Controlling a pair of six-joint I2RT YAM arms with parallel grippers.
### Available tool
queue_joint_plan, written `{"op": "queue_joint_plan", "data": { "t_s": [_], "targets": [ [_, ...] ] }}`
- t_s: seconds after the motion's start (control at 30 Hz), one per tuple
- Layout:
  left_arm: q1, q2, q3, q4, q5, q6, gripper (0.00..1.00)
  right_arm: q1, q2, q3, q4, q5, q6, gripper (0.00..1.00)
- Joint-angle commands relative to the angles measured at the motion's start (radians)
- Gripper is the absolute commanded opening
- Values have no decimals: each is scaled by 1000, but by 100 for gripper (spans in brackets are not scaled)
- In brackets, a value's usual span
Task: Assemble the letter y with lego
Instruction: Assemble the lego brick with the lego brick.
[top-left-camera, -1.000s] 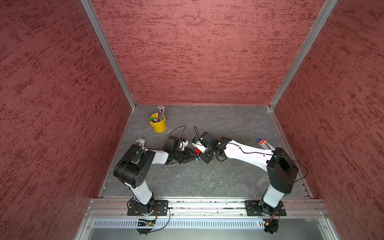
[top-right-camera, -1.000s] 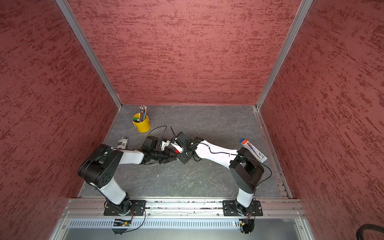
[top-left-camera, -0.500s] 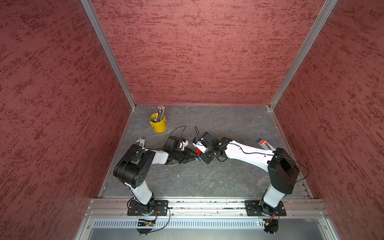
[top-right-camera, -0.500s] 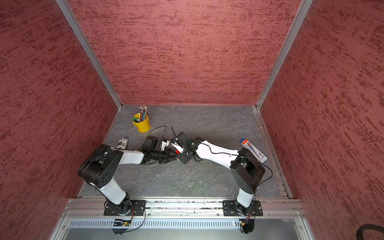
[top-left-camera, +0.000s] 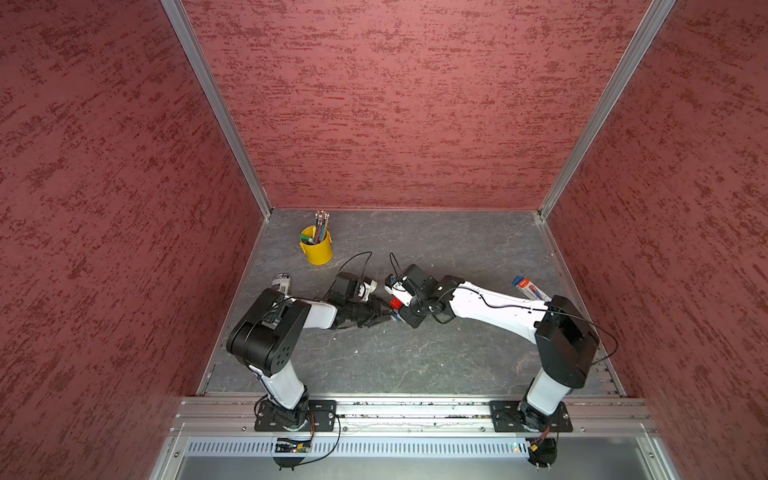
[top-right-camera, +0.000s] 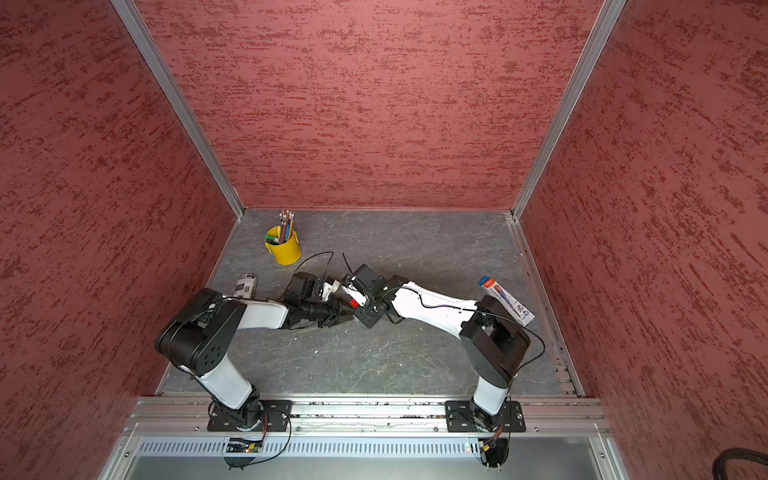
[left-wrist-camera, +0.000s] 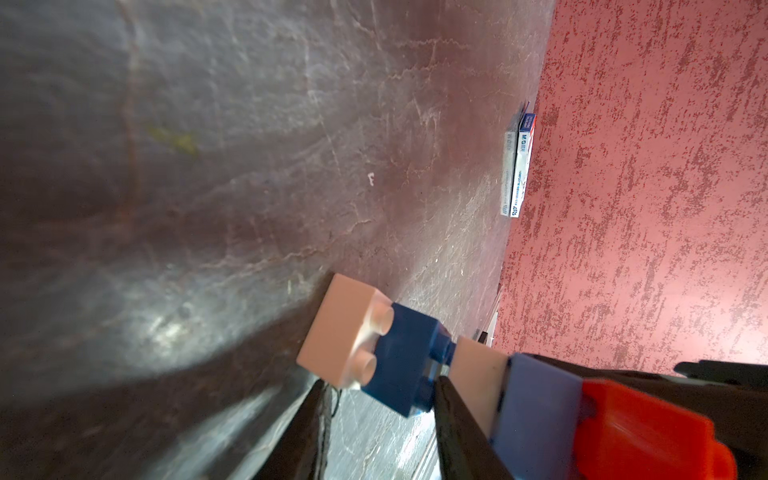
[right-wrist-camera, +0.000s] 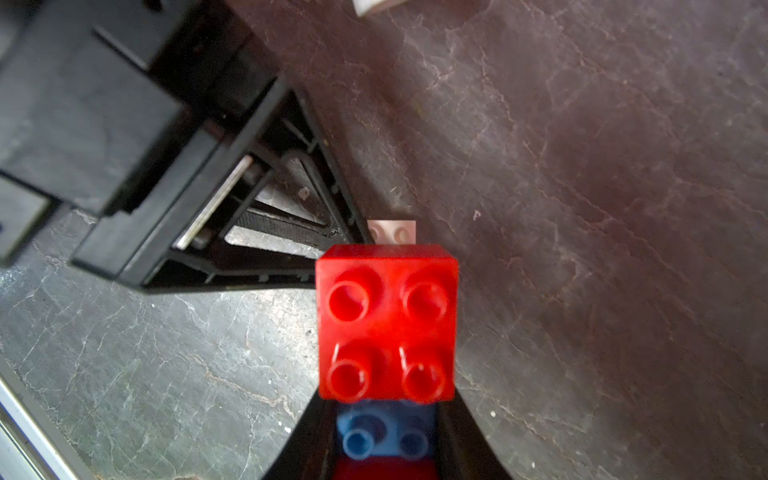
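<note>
Grippers are meeting mid-frame on the worktop (top-left-camera: 415, 357). I'm seeing the left gripper (left-wrist-camera: 378, 386) part open at the letter y's white-and-blue stem, and the right gripper (right-wrist-camera: 386, 405) clamping its blue end. Its red brick (right-wrist-camera: 386, 324) is blocking my right wrist view. Pencil cup (top-left-camera: 318, 251), can (top-left-camera: 281, 284) and pen box (top-left-camera: 532, 289) are sitting well apart.

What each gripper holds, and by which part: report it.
Right gripper: the letter y, clamped at the long blue brick behind a red brick. Left gripper: nothing yet, part open at the stem by the blue square brick.
</note>
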Motion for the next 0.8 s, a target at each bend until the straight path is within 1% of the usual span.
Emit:
{"op": "queue_joint_plan", "data": {
  "t_s": [0.0, 0.3, 0.63, 0.77],
  "targets": [
    [-9, 58, -55, -180, -187, 19, 41, 8, 3, -17, -2, -14, -5, 27],
    [-11, 58, -54, -181, -189, 18, 40, 10, 5, -19, 3, -22, -4, 27],
    [-12, 55, -54, -183, -190, 19, 40, 12, 28, 7, -39, 108, 17, 26],
    [-12, 55, -54, -182, -190, 19, 40, 13, 23, 10, -40, 104, 28, 26]
  ]
}}
